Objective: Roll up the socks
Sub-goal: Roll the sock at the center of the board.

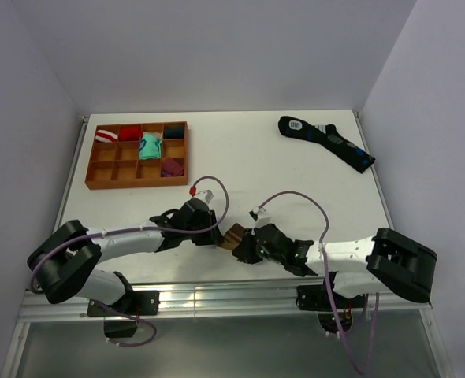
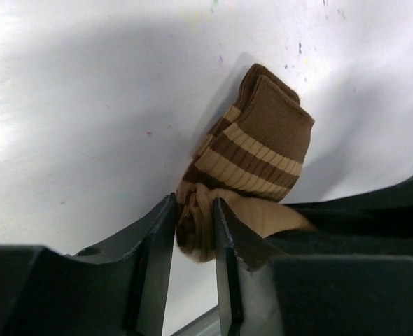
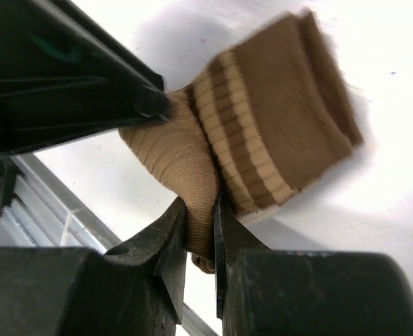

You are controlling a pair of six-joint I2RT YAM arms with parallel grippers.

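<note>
A brown sock with tan stripes lies bunched near the table's front edge, between both grippers. In the left wrist view my left gripper is opening around the rolled end of the brown sock. In the right wrist view my right gripper is shut on a stretched tan fold of the same sock. In the top view the left gripper meets the sock from the left and the right gripper from the right. A dark blue sock pair lies flat at the back right.
A wooden divided tray stands at the back left, with rolled socks in several cells, among them a teal one and a red one. The table's metal front rail runs just in front of the grippers.
</note>
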